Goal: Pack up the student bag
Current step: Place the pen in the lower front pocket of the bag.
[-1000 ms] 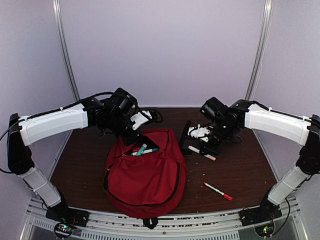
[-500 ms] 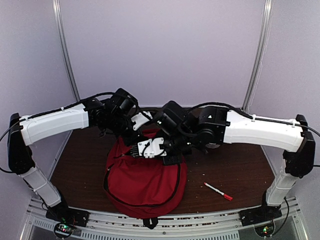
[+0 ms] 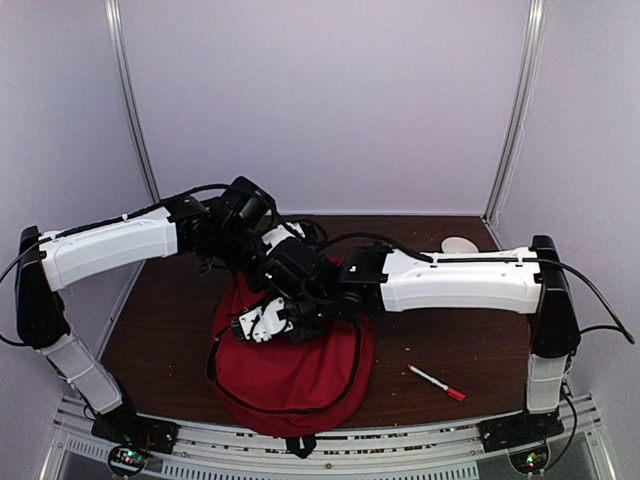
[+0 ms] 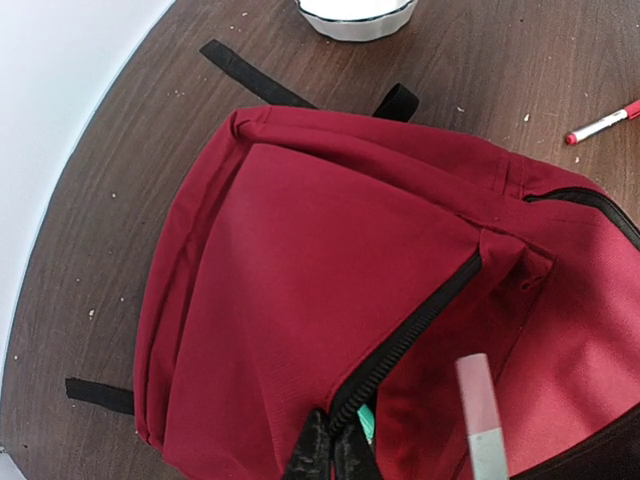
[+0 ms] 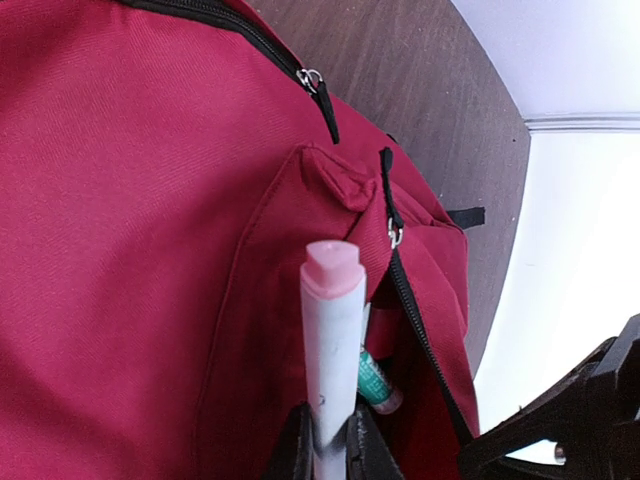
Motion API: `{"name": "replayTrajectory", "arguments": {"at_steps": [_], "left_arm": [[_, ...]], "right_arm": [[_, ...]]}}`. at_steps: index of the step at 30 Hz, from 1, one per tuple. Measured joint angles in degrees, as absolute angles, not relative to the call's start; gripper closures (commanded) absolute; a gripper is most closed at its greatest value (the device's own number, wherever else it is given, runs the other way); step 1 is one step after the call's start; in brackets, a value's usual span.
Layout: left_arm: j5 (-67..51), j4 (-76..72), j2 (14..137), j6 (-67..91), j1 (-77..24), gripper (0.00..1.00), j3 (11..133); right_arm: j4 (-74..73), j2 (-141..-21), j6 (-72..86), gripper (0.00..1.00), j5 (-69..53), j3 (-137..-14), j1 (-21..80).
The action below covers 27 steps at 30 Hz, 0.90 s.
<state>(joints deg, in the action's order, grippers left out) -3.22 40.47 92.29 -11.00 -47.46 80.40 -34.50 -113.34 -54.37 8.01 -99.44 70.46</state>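
Note:
The red student bag (image 3: pixel 300 375) lies in the middle of the table with its top zipper open. My left gripper (image 4: pixel 333 442) is shut on the black zipper edge of the bag (image 4: pixel 300 260) and holds the opening up. My right gripper (image 5: pixel 330 445) is shut on a white marker with a pink cap (image 5: pixel 330 330). It hangs just over the bag's opening (image 5: pixel 410 330), cap pointing away. A teal-labelled marker (image 5: pixel 375 380) lies inside the bag. In the top view the right gripper (image 3: pixel 258 324) sits above the bag, close to the left gripper (image 3: pixel 262 268).
A white marker with a red cap (image 3: pixel 436 382) lies on the table right of the bag. A white round dish (image 3: pixel 459 244) stands at the back right. Black bag straps (image 4: pixel 250 75) trail across the brown table. The two arms are close together over the bag.
My right arm has swung left from the right side of the table to above the bag's opening, carrying the pink-capped marker. The left gripper has kept its hold.

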Motion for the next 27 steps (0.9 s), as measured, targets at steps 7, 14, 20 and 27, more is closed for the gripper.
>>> {"name": "replayTrajectory", "arguments": {"at_steps": [7,14,20,27], "left_arm": [[-3.27,40.49,92.29,-10.96,-47.33,1.00,80.40],[-3.62,40.53,92.29,-10.92,-47.22,1.00,80.51],[-3.73,40.64,92.29,-10.92,-47.31,1.00,80.64],[-3.95,40.86,92.29,-10.92,-47.29,1.00,80.82]], "right_arm": [[-31.44,-115.39,-58.67,0.91,11.66,-99.37,69.04],[-30.44,-117.69,-60.62,0.91,14.74,-99.13,67.64],[-27.35,-119.83,-61.56,0.90,19.00,-99.11,67.13],[-23.09,-121.99,-61.43,0.79,23.75,-99.11,67.09]]}}
